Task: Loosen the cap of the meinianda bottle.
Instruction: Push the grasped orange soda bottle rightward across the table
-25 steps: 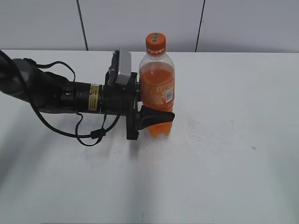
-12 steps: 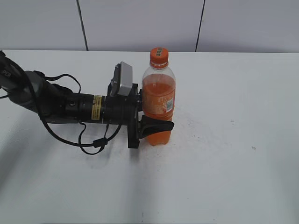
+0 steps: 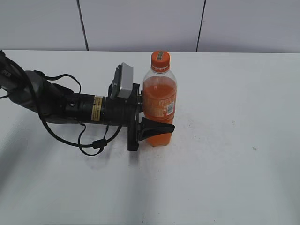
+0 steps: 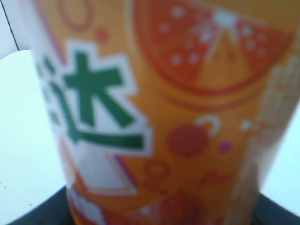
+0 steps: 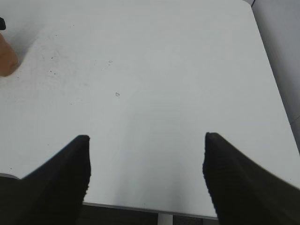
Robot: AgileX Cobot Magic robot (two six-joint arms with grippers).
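The meinianda bottle (image 3: 159,101) stands upright on the white table (image 3: 225,164), with orange drink and an orange label with a white barcode patch. Its orange cap (image 3: 160,60) is on top, with nothing touching it. My left gripper (image 3: 164,120) reaches in from the left and is shut on the bottle's lower body; one black finger (image 3: 157,127) crosses its front. In the left wrist view the blurred label (image 4: 164,117) fills the frame. My right gripper (image 5: 145,159) is open and empty above bare table, and an orange bit of the bottle (image 5: 5,58) shows far left.
The left arm and its cables (image 3: 61,105) lie across the table's left half. A grey wall (image 3: 140,23) runs behind the table. The right wrist view shows the table's near edge (image 5: 140,205) and right edge (image 5: 276,93).
The left gripper has lowered the bottle, still gripped, and shifted it slightly right. The cap now sits lower in the view.
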